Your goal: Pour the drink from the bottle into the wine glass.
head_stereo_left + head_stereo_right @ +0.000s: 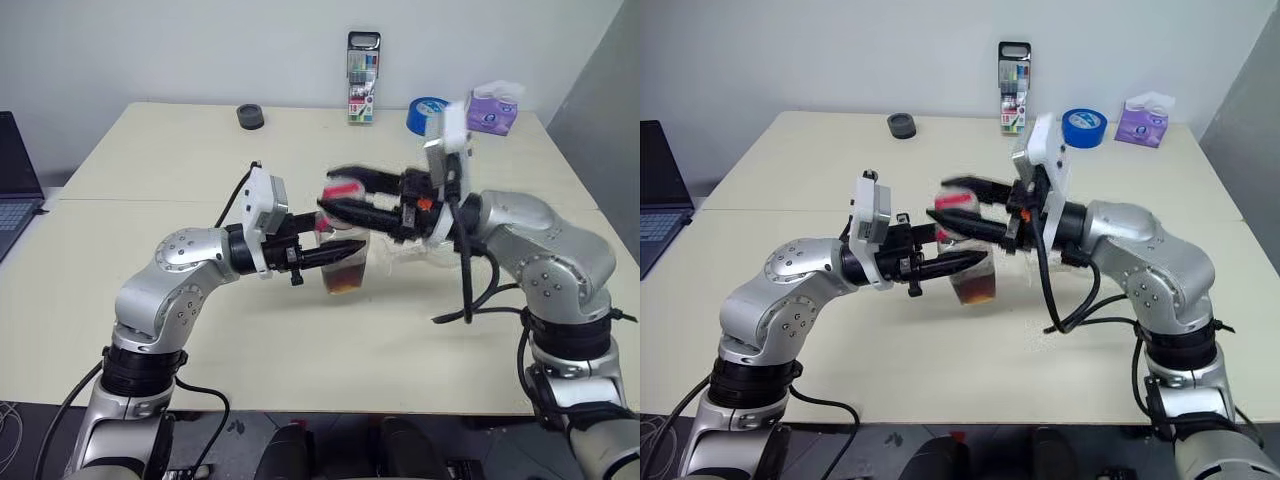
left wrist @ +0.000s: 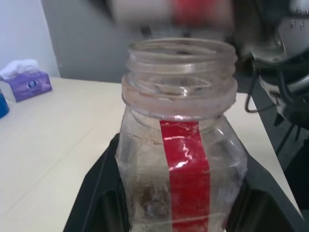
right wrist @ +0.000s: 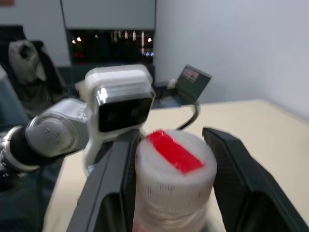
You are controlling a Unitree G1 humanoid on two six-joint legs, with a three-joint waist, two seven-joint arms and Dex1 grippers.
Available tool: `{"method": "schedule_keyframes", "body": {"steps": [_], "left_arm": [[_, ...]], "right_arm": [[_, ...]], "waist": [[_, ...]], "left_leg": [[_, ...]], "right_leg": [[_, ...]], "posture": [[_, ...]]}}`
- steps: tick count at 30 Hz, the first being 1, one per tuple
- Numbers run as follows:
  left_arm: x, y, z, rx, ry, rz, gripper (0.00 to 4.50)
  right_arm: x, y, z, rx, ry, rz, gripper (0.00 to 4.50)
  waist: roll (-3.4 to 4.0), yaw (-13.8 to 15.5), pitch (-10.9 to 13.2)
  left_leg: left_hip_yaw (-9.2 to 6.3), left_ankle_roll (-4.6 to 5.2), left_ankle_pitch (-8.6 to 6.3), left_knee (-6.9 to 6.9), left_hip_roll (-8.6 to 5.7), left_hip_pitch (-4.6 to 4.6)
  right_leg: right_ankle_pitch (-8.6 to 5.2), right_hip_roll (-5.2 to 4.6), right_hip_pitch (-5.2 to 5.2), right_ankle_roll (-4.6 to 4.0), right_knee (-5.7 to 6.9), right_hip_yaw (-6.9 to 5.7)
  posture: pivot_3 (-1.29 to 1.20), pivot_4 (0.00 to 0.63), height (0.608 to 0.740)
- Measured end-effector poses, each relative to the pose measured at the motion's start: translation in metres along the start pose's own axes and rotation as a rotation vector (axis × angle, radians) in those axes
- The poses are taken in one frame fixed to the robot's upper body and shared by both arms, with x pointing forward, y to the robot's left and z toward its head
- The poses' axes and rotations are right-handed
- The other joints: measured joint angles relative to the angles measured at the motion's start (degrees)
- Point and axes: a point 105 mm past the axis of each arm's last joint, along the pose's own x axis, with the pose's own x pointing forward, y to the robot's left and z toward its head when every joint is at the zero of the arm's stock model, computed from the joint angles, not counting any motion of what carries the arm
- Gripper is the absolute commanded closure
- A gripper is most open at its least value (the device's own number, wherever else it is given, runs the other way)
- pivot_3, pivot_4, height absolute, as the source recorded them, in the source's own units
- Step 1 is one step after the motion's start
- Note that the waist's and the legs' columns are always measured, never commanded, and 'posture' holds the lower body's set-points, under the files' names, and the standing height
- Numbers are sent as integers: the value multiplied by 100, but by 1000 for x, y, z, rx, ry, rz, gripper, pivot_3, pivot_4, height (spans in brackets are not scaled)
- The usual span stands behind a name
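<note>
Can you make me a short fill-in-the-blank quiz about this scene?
1. The left gripper is shut on the ____.
2. The bottle's neck is ____, with no cap on it.
3. The cap sits between the fingers of the ____ gripper.
4. The drink is dark ____.

Answers: bottle; open; right; reddish-brown

The cap (image 2: 174, 12) is a blur, cut off by the top edge in the left wrist view. The bottle (image 2: 181, 159) runs past the bottom edge there. The laptop (image 1: 12, 185) is cut off beside the counter (image 1: 150, 150).
</note>
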Motion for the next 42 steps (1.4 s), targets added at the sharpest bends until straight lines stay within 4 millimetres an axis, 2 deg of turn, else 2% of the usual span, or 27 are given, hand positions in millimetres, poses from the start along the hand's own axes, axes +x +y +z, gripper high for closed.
{"method": "schedule_keyframes", "body": {"steps": [2,6,9,13,14,16,17,19,23,29,34,38,42], "left_arm": [[0,-1,0,0,-1,-5,2607],[1,-1,0,-1,-4,-7,2607],[1,-1,0,-1,-5,-8,2607],[0,-1,-1,-4,-2,-4,2607],[0,-1,-1,-4,-2,-5,2607],[1,-2,-1,-4,-3,-7,2607],[1,-2,-1,-4,-3,-7,2607],[1,-2,-1,-5,-4,-8,2607],[5,-5,-2,-14,-13,-24,2607],[6,-5,-3,-16,-11,-28,2607],[6,-5,-3,-16,-11,-28,2607],[6,-5,-3,-16,-10,-28,2607],[6,-5,-3,-16,-10,-28,2607]], "right_arm": [[-5,-13,12,99,-54,-50,2696],[-15,-28,8,257,-68,-128,2696],[-34,-49,1,191,-22,-281,2696],[-95,-105,-36,8,134,-715,2696],[-110,-115,-46,-12,168,-810,2696],[-151,-131,-73,-32,259,-1033,2696],[-169,-134,-85,-32,302,-1110,2696],[-191,-134,-106,-27,361,-1204,2696],[-215,-126,-143,-2,456,-1268,2696],[-229,-117,-181,51,525,-1346,2696],[-233,-114,-192,59,550,-1407,2696],[-232,-111,-198,66,563,-1436,1505],[-234,-110,-199,55,577,-1457,46]], "waist": [[0,2,0],[0,3,0],[0,8,0],[-2,29,-1],[-2,27,-1],[-2,25,-1],[0,25,0],[1,18,0],[1,-8,0],[1,-8,0],[1,-4,0],[2,-4,0],[2,-5,0]], "left_leg": [[-1,-1,0,-2,1,1],[2,0,0,-3,1,-2],[3,2,-1,-4,-1,-3],[12,1,-1,-3,-5,-3],[12,0,0,-4,-4,-3],[12,-7,4,-9,-3,-3],[14,-17,10,-10,-2,-3],[15,-18,10,-12,-1,-2],[20,-16,9,-12,0,4],[20,-18,11,-11,0,4],[20,-19,11,-10,0,4],[20,-19,11,-10,0,3],[20,-19,11,-10,0,4]], "right_leg": [[0,0,0,0,0,0],[0,-1,0,-1,-1,2],[0,-1,0,0,-4,2],[0,-3,2,1,-5,8],[0,-3,2,1,-4,9],[0,-2,0,0,-4,8],[0,-2,-2,0,-4,10],[0,0,-2,0,-3,11],[0,3,-2,0,2,17],[0,4,-1,0,2,20],[0,4,-1,0,2,21],[0,4,-1,0,2,21],[0,4,-1,0,2,21]], "posture": [[0,150,740],[0,150,740],[0,150,740],[0,150,740],[0,150,740],[0,150,740],[0,150,740],[0,150,740],[0,150,740],[0,150,740],[0,150,740],[0,150,740],[0,150,740]]}}
